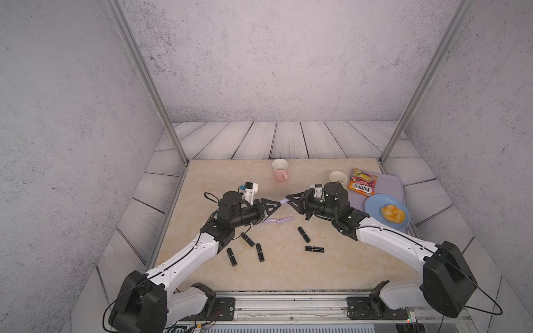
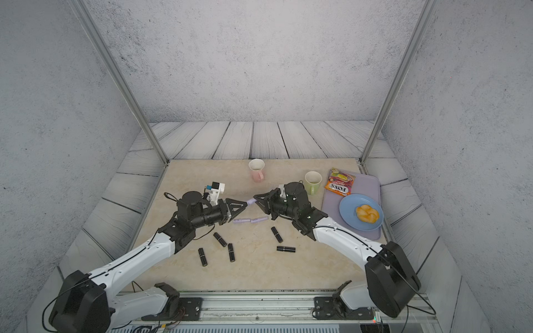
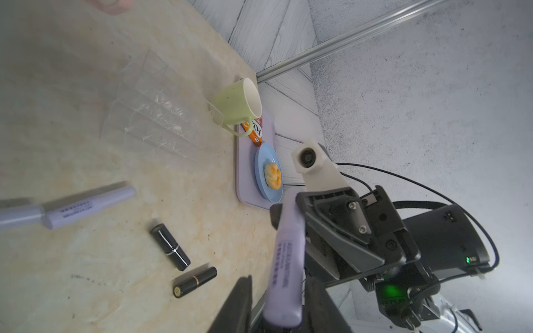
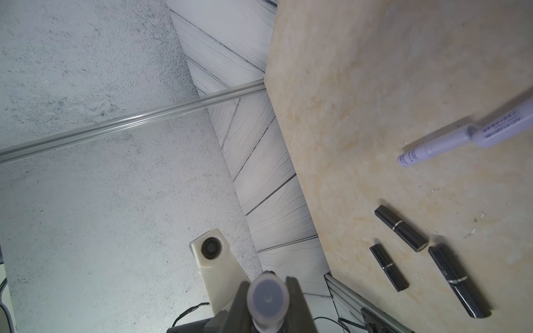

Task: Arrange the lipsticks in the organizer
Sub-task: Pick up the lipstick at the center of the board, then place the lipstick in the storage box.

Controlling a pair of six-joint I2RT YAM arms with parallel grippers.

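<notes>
Mid-frame in both top views a handover is in hand: the right gripper (image 1: 289, 199) clamps one end of a lilac lipstick (image 3: 285, 259), and the left gripper (image 1: 278, 205) has its jaws parted around the other end. Next, I judge, the right arm must upend the tube and lower it into a cell of the clear organizer (image 3: 155, 115), upper left in the left wrist view.

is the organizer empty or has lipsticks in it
Empty. In the left wrist view the organizer shows only clear cells, with nothing standing in any of them.
</notes>
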